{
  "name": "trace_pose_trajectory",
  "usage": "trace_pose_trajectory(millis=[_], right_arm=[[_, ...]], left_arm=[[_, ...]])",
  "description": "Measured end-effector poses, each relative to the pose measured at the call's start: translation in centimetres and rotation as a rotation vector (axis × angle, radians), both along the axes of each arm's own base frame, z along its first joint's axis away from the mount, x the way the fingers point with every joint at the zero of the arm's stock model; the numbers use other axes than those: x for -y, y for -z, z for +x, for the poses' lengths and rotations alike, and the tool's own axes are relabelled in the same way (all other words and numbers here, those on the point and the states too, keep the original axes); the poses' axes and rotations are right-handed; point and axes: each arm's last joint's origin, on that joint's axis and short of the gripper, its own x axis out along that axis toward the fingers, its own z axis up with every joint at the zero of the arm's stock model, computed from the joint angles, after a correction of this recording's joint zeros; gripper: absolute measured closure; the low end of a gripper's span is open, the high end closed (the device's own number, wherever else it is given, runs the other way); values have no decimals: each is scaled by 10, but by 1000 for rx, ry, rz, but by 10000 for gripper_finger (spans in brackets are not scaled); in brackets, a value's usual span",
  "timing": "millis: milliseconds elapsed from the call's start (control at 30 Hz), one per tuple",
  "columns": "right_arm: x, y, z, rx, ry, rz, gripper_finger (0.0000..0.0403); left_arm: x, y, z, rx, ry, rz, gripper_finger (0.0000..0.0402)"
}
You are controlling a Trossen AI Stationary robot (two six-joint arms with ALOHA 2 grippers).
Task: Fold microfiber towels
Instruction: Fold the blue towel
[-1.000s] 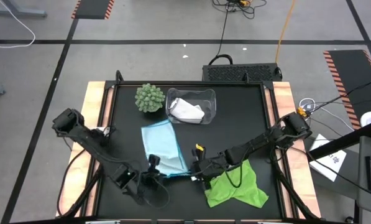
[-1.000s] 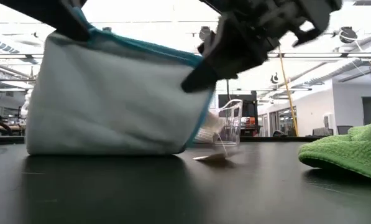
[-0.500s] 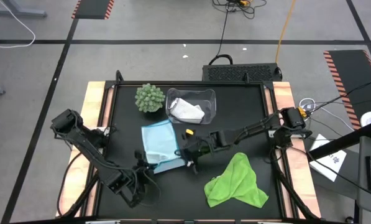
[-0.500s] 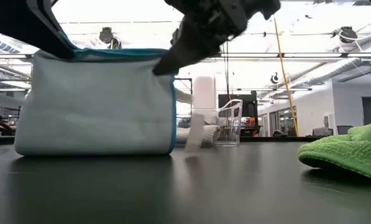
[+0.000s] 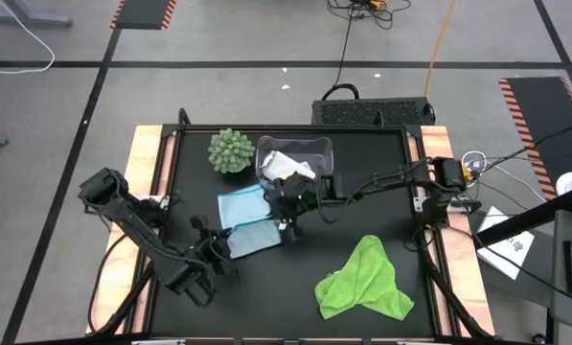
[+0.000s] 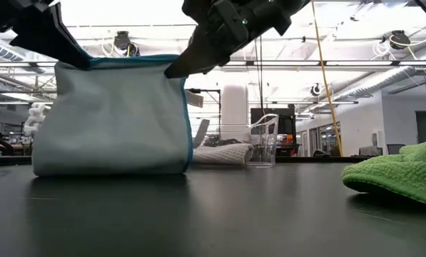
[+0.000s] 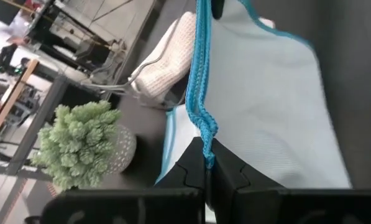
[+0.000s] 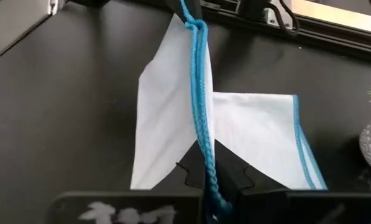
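Observation:
A light blue microfiber towel (image 5: 245, 218) lies left of the table's middle. Its hemmed edge (image 6: 120, 61) is held up between both grippers, and its lower part (image 6: 105, 170) rests on the table. My left gripper (image 5: 218, 241) is shut on that edge's left end, and my right gripper (image 5: 286, 226) is shut on its right end. The white towel (image 5: 287, 170) lies in the clear bin (image 5: 316, 149). The lime green towel (image 5: 367, 283) lies crumpled at the near right. My left gripper pinches the blue-stitched edge (image 7: 206, 148) at its left corner between its two fingers, coming slanting down from the near left. The edge runs straight from it to the other gripper, and the cloth hangs below. My right gripper pinches the same stitched edge (image 8: 204, 158) at its right corner between its two fingers, slanting down from the right. The cloth hangs below the fingers (image 6: 175, 70) with its bottom on the table. One layer or several, I cannot tell.
A round green spiky plant (image 5: 230, 150) stands at the far left, next to the bin. The black table top (image 5: 362, 211) shows bare between the blue towel and the green one.
Both grippers have carried the blue towel's raised edge toward the table's far edge and a little to the left; the right gripper has gone farther and risen. The left gripper has turned at the wrist. The towel's far part has stayed on the table, with the lifted part now over it.

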Motion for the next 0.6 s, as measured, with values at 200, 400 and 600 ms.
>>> trace_pose_trajectory(millis=[200, 400, 600], right_arm=[[22, 0, -1, 1, 13, 26, 403], [36, 3, 0, 6, 35, 19, 403], [51, 20, 8, -6, 30, 64, 403]], left_arm=[[-16, 9, 3, -18, -69, 19, 398], [-45, 27, 6, -59, -195, 38, 398], [-59, 34, 8, -99, -259, 36, 399]])
